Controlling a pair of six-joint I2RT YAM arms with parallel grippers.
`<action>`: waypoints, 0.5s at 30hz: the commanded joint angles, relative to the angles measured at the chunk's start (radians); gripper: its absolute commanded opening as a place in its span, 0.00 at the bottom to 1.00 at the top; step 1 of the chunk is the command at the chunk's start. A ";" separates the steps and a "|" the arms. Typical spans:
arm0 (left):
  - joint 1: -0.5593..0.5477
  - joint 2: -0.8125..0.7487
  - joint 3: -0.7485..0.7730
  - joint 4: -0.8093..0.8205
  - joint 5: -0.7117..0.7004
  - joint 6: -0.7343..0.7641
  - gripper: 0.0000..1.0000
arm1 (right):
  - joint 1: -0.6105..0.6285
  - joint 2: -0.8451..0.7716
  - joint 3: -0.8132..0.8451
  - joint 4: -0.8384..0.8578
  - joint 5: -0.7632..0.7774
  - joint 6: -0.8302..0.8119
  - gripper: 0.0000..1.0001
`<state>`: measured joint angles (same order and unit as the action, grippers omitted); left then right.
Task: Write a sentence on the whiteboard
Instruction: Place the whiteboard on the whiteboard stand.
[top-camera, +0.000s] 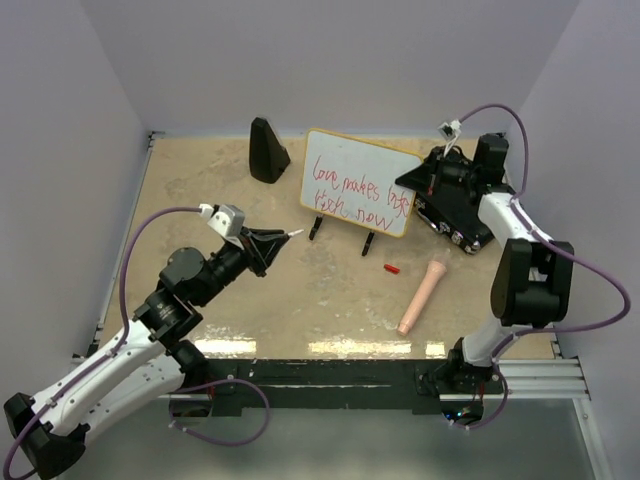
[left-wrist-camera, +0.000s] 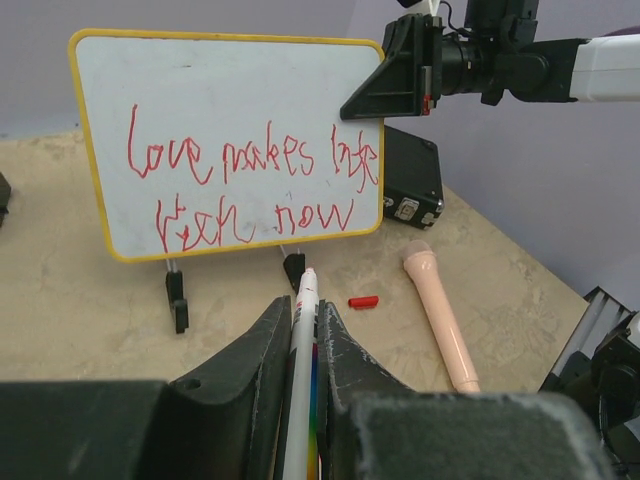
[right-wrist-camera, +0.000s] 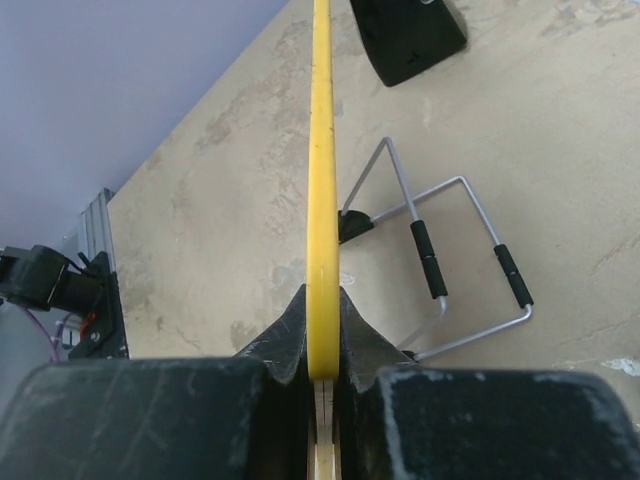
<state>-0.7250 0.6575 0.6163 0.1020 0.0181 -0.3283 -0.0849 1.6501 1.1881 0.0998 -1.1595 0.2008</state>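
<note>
A: So, is the writing done?
B: Seemingly, little is left. The sentence (top-camera: 358, 190) fills two red lines on the whiteboard (top-camera: 372, 158), held above the table (top-camera: 200, 190). The left gripper (left-wrist-camera: 303, 308) pinches the marker (left-wrist-camera: 301, 360), clear of it; the right gripper (top-camera: 422, 184) clamps its edge.

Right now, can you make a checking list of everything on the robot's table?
Surface: beige table, mottled.
Job's things: whiteboard held up off its stand, the sentence in red across two lines; marker off the board.
Clutter: red cap, pink tube, black case, black wedge.
Grippers: left gripper shut on marker; right gripper shut on the whiteboard's yellow rim.
Cables: purple cables loop off both arms.
Surroundings: lavender walls; nothing else seen.
</note>
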 joint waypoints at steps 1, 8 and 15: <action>0.006 -0.036 -0.026 -0.024 -0.058 -0.058 0.00 | 0.008 0.026 0.058 0.133 -0.048 -0.003 0.00; 0.006 -0.009 -0.020 -0.025 -0.055 -0.061 0.00 | 0.008 0.088 0.027 0.175 -0.060 -0.004 0.00; 0.006 0.008 -0.030 -0.004 -0.044 -0.067 0.00 | 0.008 0.123 0.004 0.179 -0.100 -0.018 0.00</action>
<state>-0.7246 0.6670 0.5911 0.0597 -0.0273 -0.3775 -0.0788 1.7870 1.1870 0.1982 -1.1961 0.2005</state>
